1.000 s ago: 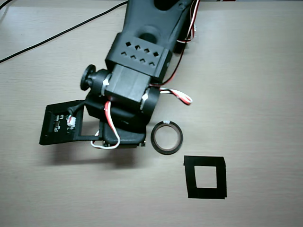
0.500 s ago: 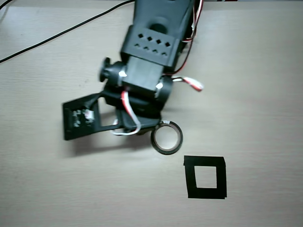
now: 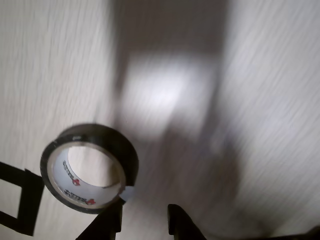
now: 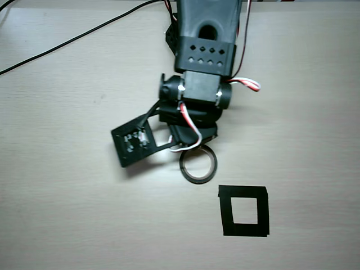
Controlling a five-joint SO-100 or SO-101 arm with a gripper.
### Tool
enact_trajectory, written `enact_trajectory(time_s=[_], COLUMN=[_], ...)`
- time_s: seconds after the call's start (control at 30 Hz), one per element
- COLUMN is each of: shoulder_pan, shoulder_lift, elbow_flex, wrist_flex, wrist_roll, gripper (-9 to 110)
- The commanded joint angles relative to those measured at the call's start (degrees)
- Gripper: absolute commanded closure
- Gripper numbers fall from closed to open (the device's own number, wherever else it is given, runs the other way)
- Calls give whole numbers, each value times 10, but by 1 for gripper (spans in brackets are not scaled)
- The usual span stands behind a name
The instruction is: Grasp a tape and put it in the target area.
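The tape [image 4: 198,166] lies flat on the table, up-left of the target area [image 4: 244,210] and outside it. I'm lining up the grasp: my gripper [image 3: 145,220] sits just beside the roll, fingers apart, holding nothing. Next I'd straddle its wall.

You're looking down at a pale wood-grain tabletop [image 4: 315,112] that fills the overhead view edge to edge. A thin black cable [image 4: 67,42] snakes across the upper left of the frame. Light is soft and even, with a blurred grey shadow across the centre of the wrist view.
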Motion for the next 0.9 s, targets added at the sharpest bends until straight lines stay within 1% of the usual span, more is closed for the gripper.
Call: enact_trajectory(time_s=[0.0,0.6,0.87], shoulder_pan=[-6,-18,-55], shoulder_lift=[-3,-90,-106], elbow_flex=[1,11,22], wrist_flex=[-21,-103,-128], wrist_roll=[-7,-18,-1], gripper=[91,89,91])
